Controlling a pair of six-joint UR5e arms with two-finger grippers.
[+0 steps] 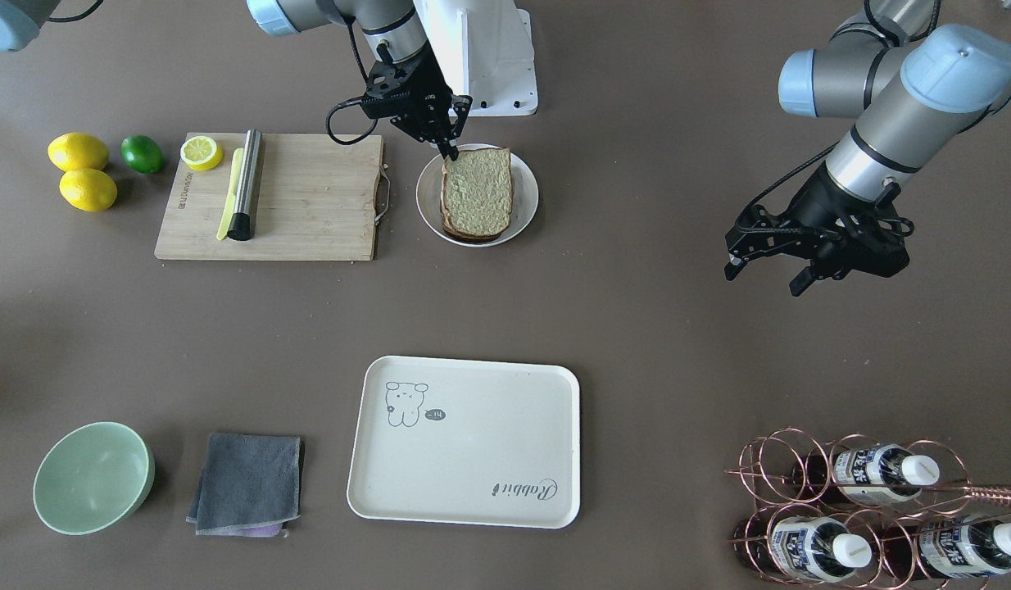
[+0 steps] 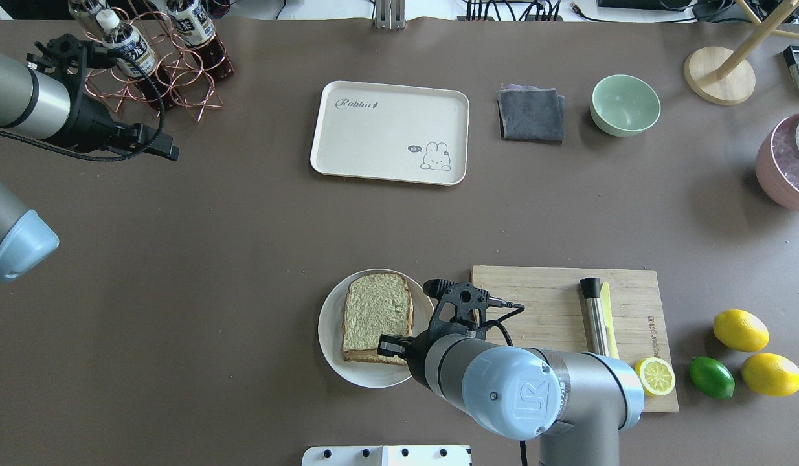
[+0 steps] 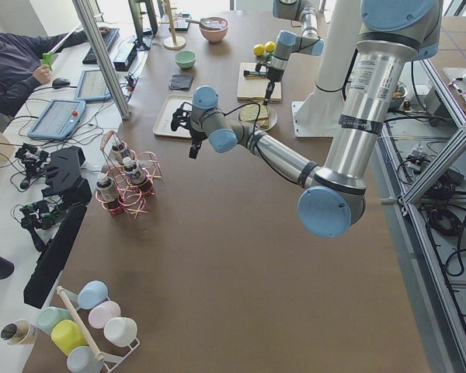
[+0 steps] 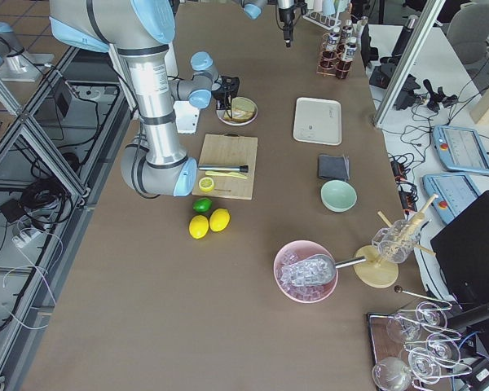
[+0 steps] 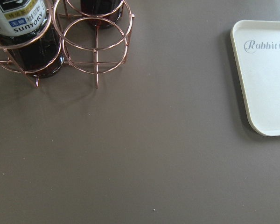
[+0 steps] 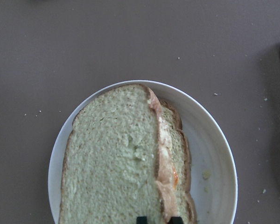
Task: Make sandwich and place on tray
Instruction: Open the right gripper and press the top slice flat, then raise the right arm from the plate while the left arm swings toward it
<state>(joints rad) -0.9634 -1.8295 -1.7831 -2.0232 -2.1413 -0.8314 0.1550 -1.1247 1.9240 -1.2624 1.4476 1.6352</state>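
Observation:
The sandwich (image 1: 476, 192) lies on a white plate (image 1: 523, 215) beside the cutting board. Its top bread slice (image 6: 112, 158) sits shifted to one side, so the egg's white and orange edge (image 6: 165, 163) shows. My right gripper (image 6: 157, 219) is tilted down at the sandwich's robot-side corner, fingertips (image 6: 141, 218) a narrow gap apart with nothing gripped between them. The cream tray (image 1: 464, 442) with "Rabbit" script lies bare on the operators' side. My left gripper (image 1: 766, 277) hovers open and holds nothing, near the bottle rack.
A wooden cutting board (image 1: 309, 205) carries a steel rod, a yellow knife and half a lemon (image 1: 201, 152). Two lemons and a lime (image 1: 142, 153) lie beyond it. A green bowl (image 1: 93, 477), a grey cloth (image 1: 247, 483) and a copper bottle rack (image 1: 874, 508) line the operators' side.

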